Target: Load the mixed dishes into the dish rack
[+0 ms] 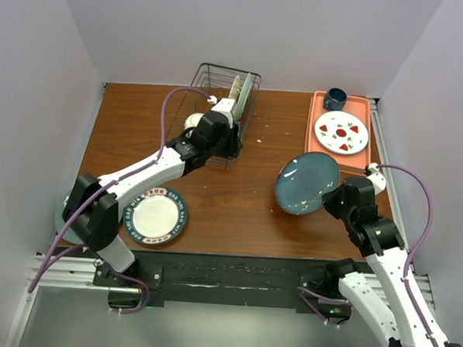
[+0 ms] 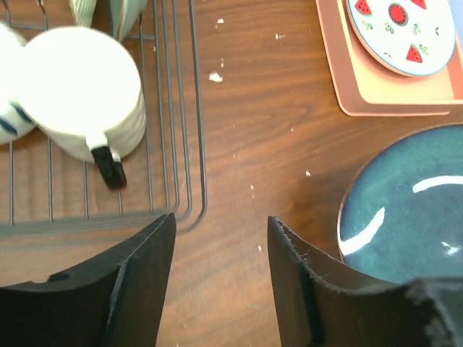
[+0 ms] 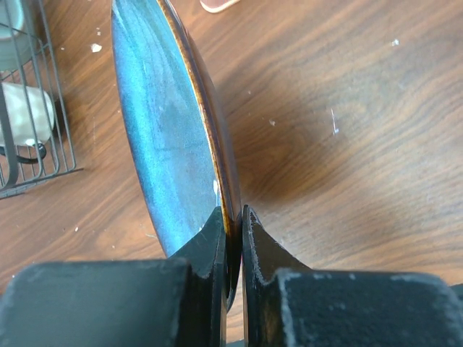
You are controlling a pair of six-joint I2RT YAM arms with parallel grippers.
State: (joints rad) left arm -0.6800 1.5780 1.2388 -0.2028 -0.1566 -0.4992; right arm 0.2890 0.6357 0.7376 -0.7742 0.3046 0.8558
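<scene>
- Right gripper (image 3: 233, 217): pinching the rim of a blue plate (image 1: 307, 184), held on edge above the desk (image 1: 237, 213), right of centre.
- Left gripper (image 2: 221, 220): spread, empty, at the near right corner of the dish rack (image 1: 213, 79).
- Dish rack: far left of centre; holds cream mug (image 2: 87, 94) and upright pale green plate (image 1: 240, 104).
- White plate with dark-blue rim (image 1: 155, 215): flat, near left.

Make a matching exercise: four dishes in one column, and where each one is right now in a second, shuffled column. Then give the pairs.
Dishes
1. cream ceramic mug with dark handle
2. round glazed blue plate
3. round white plate with watermelon slices
4. white plate with dark-blue patterned rim

Places
A. on the orange plastic tray
B. flat on the brown wooden table
C. inside the dark wire dish rack
D. pinched on edge by the right gripper

Pairs: 1-C, 2-D, 3-A, 4-B
</scene>
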